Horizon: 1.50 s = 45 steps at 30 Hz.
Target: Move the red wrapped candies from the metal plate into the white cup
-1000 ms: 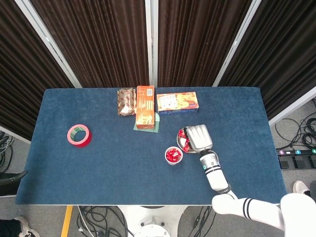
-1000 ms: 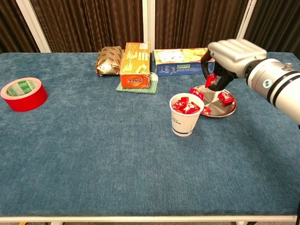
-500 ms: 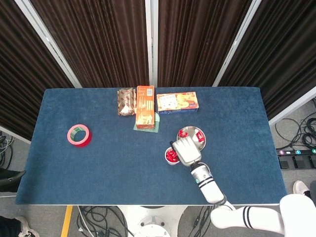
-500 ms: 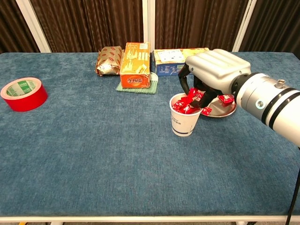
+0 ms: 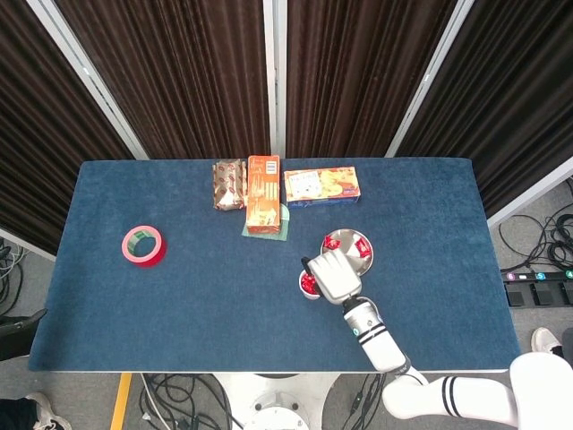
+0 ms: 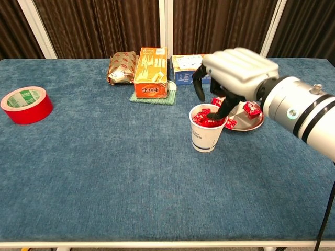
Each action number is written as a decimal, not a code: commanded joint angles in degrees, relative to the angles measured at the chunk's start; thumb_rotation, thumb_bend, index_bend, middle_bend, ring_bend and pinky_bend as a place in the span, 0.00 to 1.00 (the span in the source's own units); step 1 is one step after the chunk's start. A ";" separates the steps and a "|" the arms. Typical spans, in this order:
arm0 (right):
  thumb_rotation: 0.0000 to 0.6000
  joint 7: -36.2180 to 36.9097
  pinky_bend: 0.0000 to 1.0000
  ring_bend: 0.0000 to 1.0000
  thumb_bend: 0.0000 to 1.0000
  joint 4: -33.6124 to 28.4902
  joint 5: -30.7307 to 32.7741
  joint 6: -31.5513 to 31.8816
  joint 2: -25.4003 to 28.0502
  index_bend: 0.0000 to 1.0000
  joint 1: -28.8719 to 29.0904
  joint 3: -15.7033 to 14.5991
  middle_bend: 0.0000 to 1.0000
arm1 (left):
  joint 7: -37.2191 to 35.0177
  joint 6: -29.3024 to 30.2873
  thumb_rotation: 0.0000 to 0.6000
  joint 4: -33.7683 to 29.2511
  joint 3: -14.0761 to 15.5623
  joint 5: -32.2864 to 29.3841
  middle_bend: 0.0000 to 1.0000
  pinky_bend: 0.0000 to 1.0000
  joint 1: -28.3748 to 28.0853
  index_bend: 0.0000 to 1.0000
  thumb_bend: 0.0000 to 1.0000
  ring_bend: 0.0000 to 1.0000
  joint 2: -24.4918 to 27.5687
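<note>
The white paper cup (image 6: 207,137) stands mid-table, heaped with red wrapped candies (image 6: 201,119). My right hand (image 6: 238,70) hovers directly over it, fingers apart and pointing down at the cup's mouth, nothing pinched between them. From above, the right hand (image 5: 333,276) covers most of the cup (image 5: 307,285). The metal plate (image 6: 250,124) sits just right of the cup and behind it, with a few red candies (image 6: 252,109) on it. In the head view the plate (image 5: 345,242) and its candies (image 5: 361,248) show past the hand. My left hand is in neither view.
An orange box (image 6: 151,72) on a green mat, a brown snack packet (image 6: 121,67) and a flat biscuit box (image 6: 186,63) line the far side. A red tape roll (image 6: 26,104) lies far left. Dark curtains hang behind the table.
My right hand carried a red candy from the plate leftward to the cup, then spread its fingers above it; the candy is no longer pinched.
</note>
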 commanded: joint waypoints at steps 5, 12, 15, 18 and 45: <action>1.00 -1.58 1.00 1.00 0.10 0.92 2.66 0.64 3.16 0.56 -0.32 2.36 1.00 | -0.09 -0.04 0.89 -0.12 -0.09 0.17 0.07 0.11 -0.28 0.13 0.12 0.03 -0.07; 1.00 -5.72 1.00 1.00 0.11 9.25 13.80 -2.50 1.39 0.54 0.03 3.71 1.00 | -0.22 0.11 0.89 -0.05 0.04 0.48 0.08 0.11 -0.36 0.13 0.12 0.03 -0.29; 1.00 -5.43 1.00 1.00 0.13 14.51 16.11 -5.13 -0.75 0.52 1.51 4.50 1.00 | -0.04 0.09 0.89 -0.18 0.10 0.55 0.07 0.11 -0.38 0.13 0.12 0.03 -0.09; 1.00 -4.48 1.00 1.00 0.14 19.40 17.31 -7.56 -2.86 0.51 3.24 5.53 1.00 | 0.15 0.10 0.89 -0.38 0.02 0.42 0.08 0.11 -0.37 0.13 0.12 0.03 -0.03; 1.00 5.27 1.00 1.00 0.10 43.06 17.01 -12.14 -19.70 0.45 8.98 9.42 1.00 | -1.52 -0.80 0.89 2.21 0.79 0.54 0.08 0.11 -0.33 0.13 0.12 0.03 -1.05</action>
